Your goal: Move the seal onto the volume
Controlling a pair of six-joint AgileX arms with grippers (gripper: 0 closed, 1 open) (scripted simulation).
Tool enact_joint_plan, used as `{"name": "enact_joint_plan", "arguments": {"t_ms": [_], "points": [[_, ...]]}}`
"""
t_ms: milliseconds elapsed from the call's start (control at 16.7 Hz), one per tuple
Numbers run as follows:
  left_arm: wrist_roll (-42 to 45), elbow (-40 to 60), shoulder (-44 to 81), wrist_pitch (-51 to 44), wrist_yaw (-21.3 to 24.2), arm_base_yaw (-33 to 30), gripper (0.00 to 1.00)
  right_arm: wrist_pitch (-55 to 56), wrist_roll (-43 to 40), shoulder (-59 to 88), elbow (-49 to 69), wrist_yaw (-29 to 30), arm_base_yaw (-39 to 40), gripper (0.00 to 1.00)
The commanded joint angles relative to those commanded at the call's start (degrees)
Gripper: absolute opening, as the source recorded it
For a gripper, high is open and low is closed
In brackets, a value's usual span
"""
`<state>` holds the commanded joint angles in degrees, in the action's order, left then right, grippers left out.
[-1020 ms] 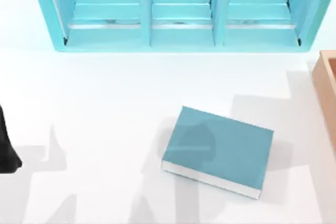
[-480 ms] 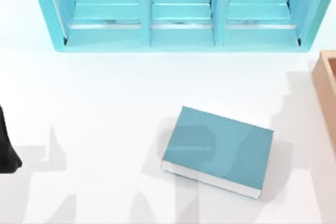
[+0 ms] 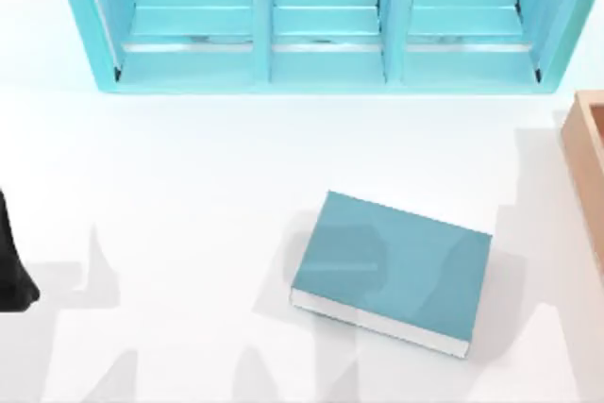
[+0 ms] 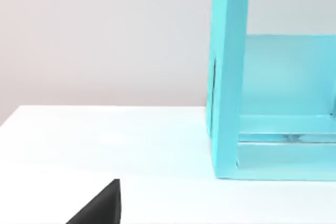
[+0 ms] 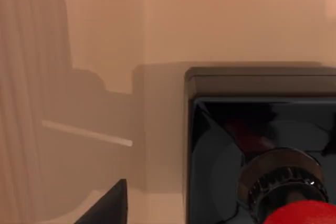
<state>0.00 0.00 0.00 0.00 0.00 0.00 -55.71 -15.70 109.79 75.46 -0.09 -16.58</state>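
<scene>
The right tool looks straight down on the seal (image 5: pixel 262 166), which sits close below it inside a tan wooden box (image 5: pixel 105 51), apparently lining up a pickup, its grip state untellable, while the volume (image 3: pixel 392 266) lies apart on the white counter (image 3: pixel 189 186).

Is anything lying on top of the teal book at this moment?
No. The book lies flat on the white table with a bare cover crossed by arm shadows. The seal sits inside a tan wooden container, seen from the right wrist.
</scene>
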Motion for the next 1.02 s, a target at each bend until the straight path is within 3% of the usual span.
{"name": "enact_joint_plan", "arguments": {"t_ms": [660,1020], "points": [[0.0,0.0,0.0,0.0,0.0,0.0,1.0,0.0,0.0,0.0,0.0,0.0,0.0,0.02],[0.0,0.0,0.0,0.0,0.0,0.0,1.0,0.0,0.0,0.0,0.0,0.0,0.0,0.0]]}}
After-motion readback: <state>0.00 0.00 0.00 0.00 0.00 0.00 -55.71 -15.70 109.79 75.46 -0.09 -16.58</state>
